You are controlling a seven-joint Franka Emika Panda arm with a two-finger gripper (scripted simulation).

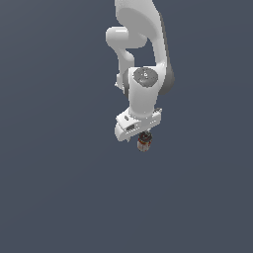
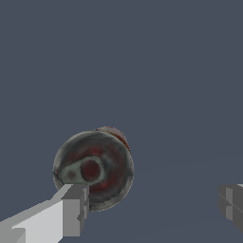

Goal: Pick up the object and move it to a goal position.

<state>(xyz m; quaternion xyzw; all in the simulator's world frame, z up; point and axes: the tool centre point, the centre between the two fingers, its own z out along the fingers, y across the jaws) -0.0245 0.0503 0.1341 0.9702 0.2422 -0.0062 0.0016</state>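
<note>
The white Panda arm [image 1: 143, 54] is reaching down from the top of the exterior view, its wrist pointing at the flat grey-blue ground [image 1: 54, 188]. Directly under the hand, the object [image 1: 144, 142] is sitting — a tiny stubby brown item with a darker top and reddish flecks, far smaller than the hand above it. In this view the gripper [image 1: 143, 136] is sitting right over the object and largely hiding its own fingertips, so whether anything is touching cannot be told from here.

The wrist view is showing more. The object [image 2: 93, 169] is appearing from above as a round, dark grey disc with red blotches, a red centre and a pale green smear beside it; a sliver of reddish-brown side is peeking out past its rim. The gripper [image 2: 154, 206] is showing both fingers spread wide apart — one light grey finger [image 2: 71, 213] is overlapping the disc's edge, though contact cannot be judged, while the other finger [image 2: 231, 205] is standing well clear of it, at the frame's edge. The object is lying much nearer the first finger than the second, off the middle of the gap.
</note>
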